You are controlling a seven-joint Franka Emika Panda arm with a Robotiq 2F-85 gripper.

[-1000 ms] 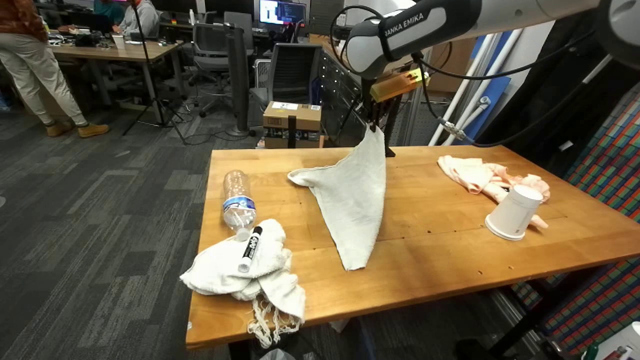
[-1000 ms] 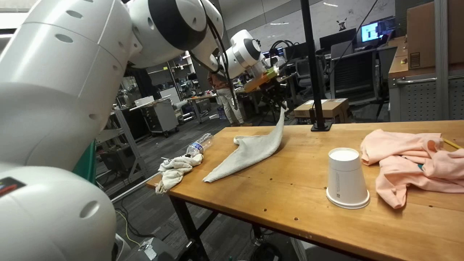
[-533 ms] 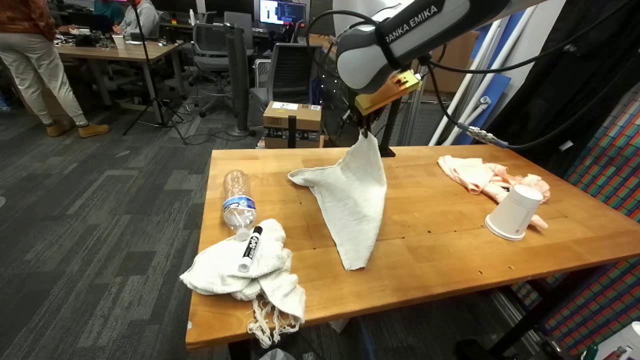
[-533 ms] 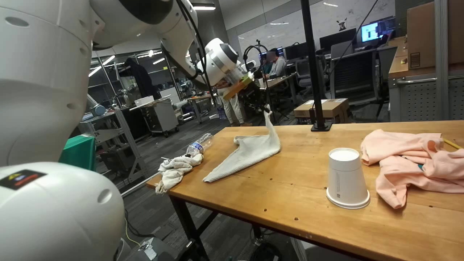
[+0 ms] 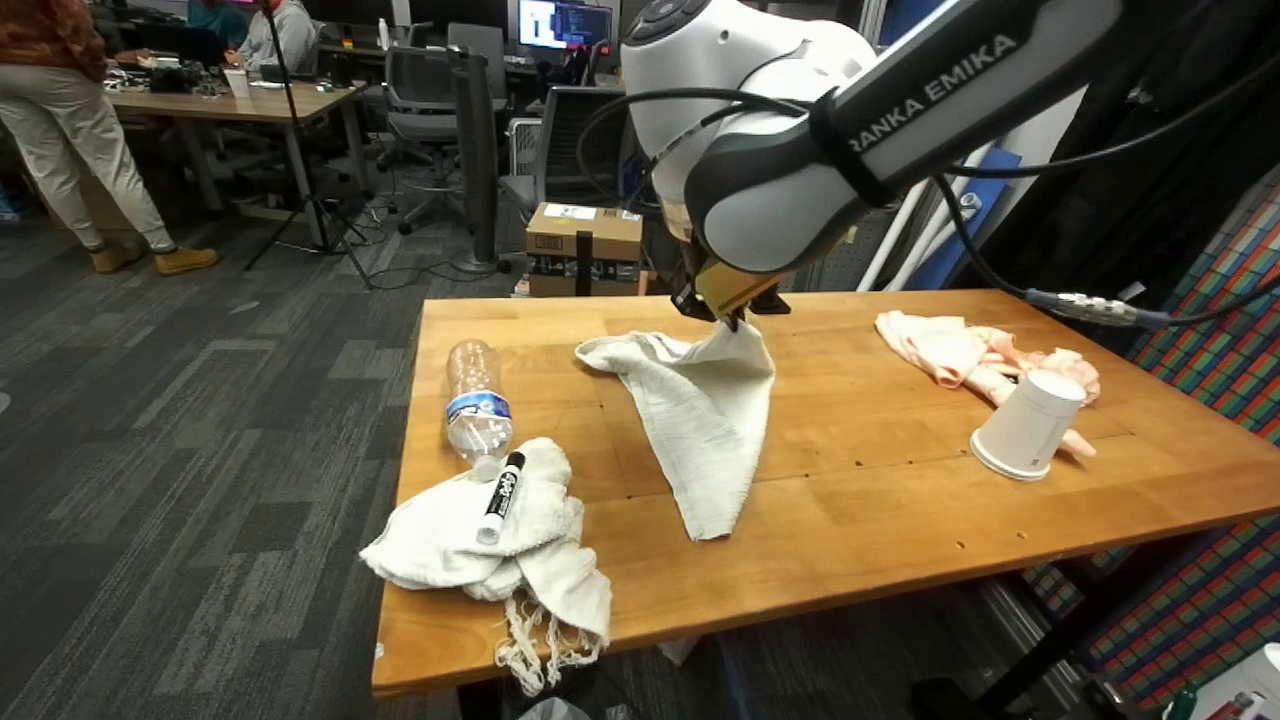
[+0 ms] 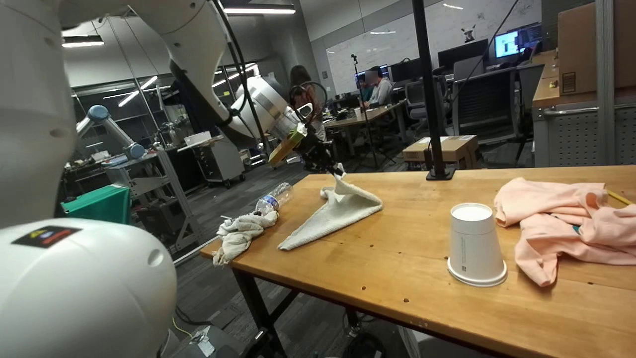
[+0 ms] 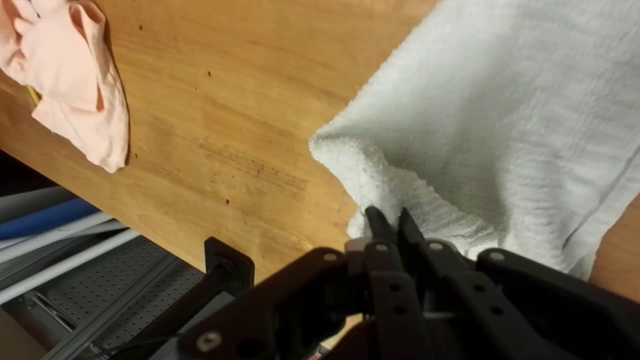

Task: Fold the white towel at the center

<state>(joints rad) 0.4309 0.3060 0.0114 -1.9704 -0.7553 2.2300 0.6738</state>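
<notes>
The jaws are pinching a bunched fold of the white towel [image 7: 465, 100], pressed together around it at the tips of the gripper [image 7: 387, 214]. In an exterior view the gripper slants down to the right, its tips low over the wooden table [image 6: 367, 268] — the pinched cloth stands up in a small peak, and the part farthest from the jaws lies on the wood. A yellow-orange block [image 6: 287, 146] is mounted just behind the gripper, and the arm [image 6: 196, 57] comes over from the upper left, bending downward to it. In an exterior view the forearm [image 5: 970, 90] reaches in from the upper right, and a rounded joint [image 5: 790, 215] hides most of the gripper. Farther out, the towel lies between two groups: a plastic bottle [image 5: 478, 400] on its side near a rag bundle [image 5: 440, 545] bearing a marker [image 5: 502, 498], and an upside-down paper cup [image 5: 1025, 425] beside a pink cloth [image 5: 930, 345].
</notes>
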